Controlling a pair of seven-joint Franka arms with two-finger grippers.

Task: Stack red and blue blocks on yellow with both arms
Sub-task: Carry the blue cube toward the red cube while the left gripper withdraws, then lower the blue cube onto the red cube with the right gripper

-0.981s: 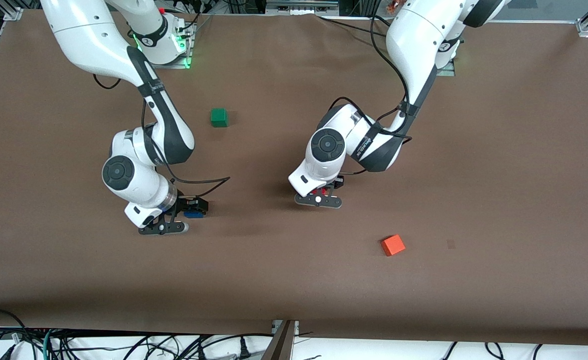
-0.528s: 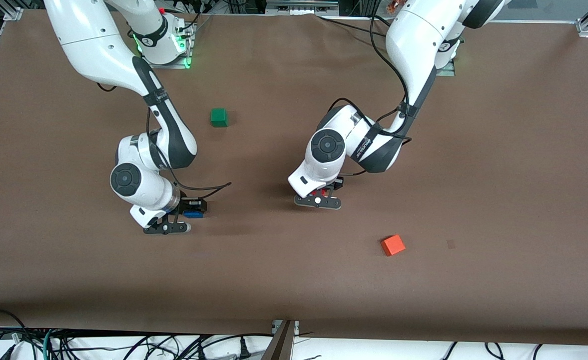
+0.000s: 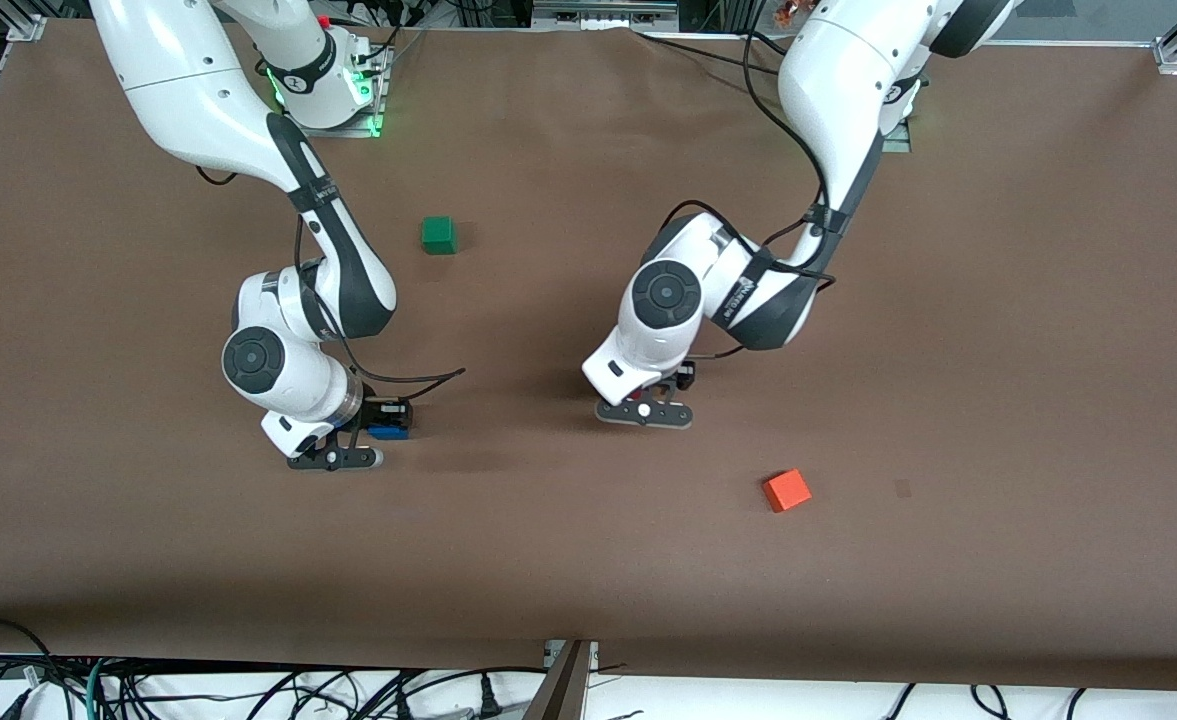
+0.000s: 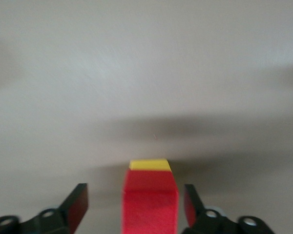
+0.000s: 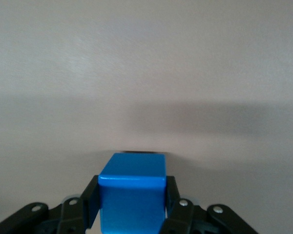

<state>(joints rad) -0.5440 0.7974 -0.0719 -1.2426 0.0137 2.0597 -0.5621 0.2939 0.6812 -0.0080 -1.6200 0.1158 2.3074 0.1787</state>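
In the left wrist view the red block sits on the yellow block, of which only a strip shows. My left gripper is open, with a finger on each side of the red block and a gap to both. In the front view this gripper is at the table's middle and its hand hides the stack. My right gripper is shut on the blue block. It holds the block low over the table toward the right arm's end.
A green cube lies farther from the front camera, between the two arms. An orange cube lies nearer to the front camera than the left gripper, toward the left arm's end. Cables hang along the table's front edge.
The right gripper has closed on the blue block. The left arm's wrist has shifted slightly, and less red shows under it.
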